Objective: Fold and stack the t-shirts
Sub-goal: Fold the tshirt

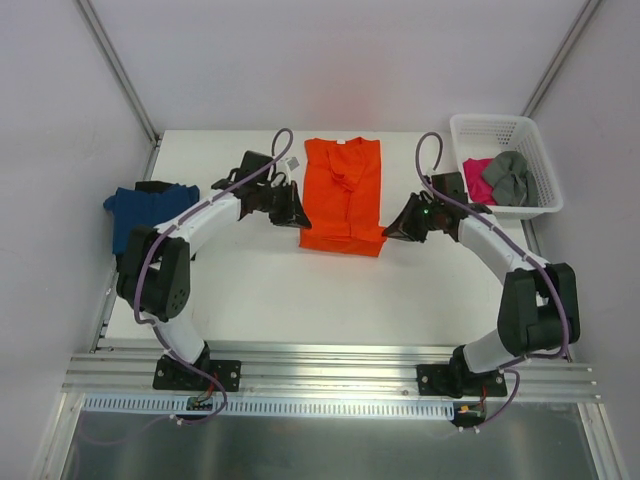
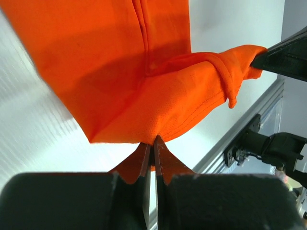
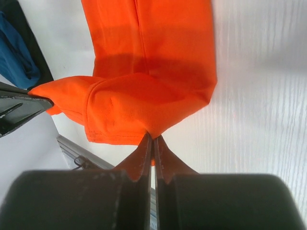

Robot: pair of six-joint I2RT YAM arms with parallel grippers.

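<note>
The bright orange t-shirt (image 1: 342, 190) lies lengthwise in the middle of the table, collar at the far end. Its near hem is lifted and doubled over between my two grippers. My left gripper (image 1: 296, 215) is shut on the hem's left corner; in the left wrist view the cloth (image 2: 144, 72) is pinched at the fingertips (image 2: 152, 141). My right gripper (image 1: 392, 230) is shut on the right corner, with the cloth (image 3: 153, 96) nipped at its tips (image 3: 152, 139). A dark blue t-shirt (image 1: 140, 212) lies crumpled at the table's left edge, with black cloth (image 1: 157, 187) behind it.
A white lattice basket (image 1: 500, 125) stands at the far right corner, holding magenta pink cloth (image 1: 478, 182) and grey cloth (image 1: 511, 175). An aluminium rail (image 1: 330, 380) runs along the near edge under both arm bases. Walls close in the table on the left, right and back.
</note>
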